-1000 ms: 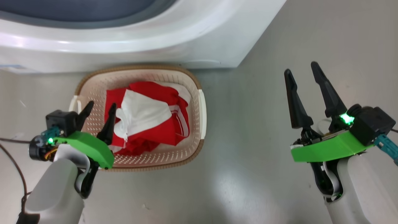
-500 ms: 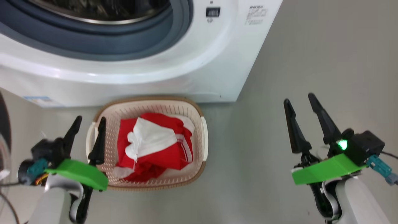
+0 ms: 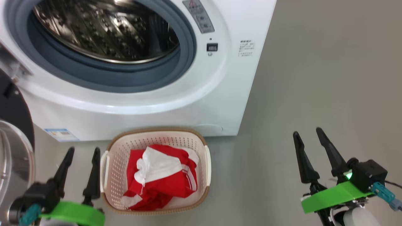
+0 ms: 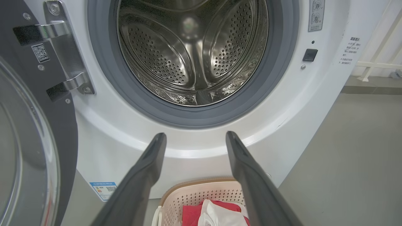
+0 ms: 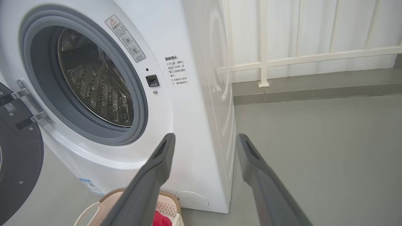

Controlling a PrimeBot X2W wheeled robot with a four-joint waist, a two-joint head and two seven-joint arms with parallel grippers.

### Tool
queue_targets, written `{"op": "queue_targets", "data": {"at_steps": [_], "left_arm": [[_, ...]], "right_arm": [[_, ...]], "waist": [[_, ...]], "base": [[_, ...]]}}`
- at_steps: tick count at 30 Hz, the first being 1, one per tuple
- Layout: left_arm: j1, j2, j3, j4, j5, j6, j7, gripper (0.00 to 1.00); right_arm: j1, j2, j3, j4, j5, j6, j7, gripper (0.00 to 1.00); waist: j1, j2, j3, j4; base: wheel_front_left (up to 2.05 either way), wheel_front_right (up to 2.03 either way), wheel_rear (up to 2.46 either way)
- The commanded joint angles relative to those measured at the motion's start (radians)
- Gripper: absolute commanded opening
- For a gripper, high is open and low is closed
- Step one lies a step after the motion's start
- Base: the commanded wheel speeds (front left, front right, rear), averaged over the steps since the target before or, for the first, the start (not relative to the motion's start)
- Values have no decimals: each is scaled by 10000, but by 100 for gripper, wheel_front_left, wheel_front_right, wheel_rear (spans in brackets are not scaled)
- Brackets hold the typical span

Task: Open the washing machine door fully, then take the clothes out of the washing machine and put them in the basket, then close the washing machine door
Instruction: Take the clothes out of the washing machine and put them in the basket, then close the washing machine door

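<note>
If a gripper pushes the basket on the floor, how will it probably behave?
The basket looks like thin perforated plastic holding only the clothes, so probably light; it would likely slide on the smooth floor rather than tip, being low and wide.

The washing machine door [image 3: 14, 150] runs off the left edge — sticker [image 3: 61, 134] print illegible.

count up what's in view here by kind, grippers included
washing machine: 1
washing machine door: 1
basket: 1
clothes: 1 red and white heap, separate pieces cannot be told
grippers: 2, left gripper and right gripper
total: 6
</note>
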State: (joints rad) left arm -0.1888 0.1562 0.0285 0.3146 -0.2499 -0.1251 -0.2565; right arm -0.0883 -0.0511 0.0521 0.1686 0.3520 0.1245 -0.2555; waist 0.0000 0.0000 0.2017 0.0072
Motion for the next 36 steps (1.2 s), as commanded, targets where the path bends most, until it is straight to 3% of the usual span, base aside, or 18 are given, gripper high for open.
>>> {"op": "queue_targets", "data": {"at_steps": [1,18,36], "left_arm": [[213,179,463,-409,118,-56,-53,100],[2832,-436,1291,-2479,492,-56,-53,100],[2981,-517,1307,-2734,438,-56,-53,100]], "right_arm": [[73,3,183,-229,64,62,-63,100],[1350,-248,-114,-467,267,62,-63,100],[1334,-194,-213,-509,252,62,-63,100]], "waist": [[0,0,-428,-8],[0,0,-1373,5],[0,0,-1304,25]], "base": [[0,0,0],[0,0,0],[0,0,0]]}}
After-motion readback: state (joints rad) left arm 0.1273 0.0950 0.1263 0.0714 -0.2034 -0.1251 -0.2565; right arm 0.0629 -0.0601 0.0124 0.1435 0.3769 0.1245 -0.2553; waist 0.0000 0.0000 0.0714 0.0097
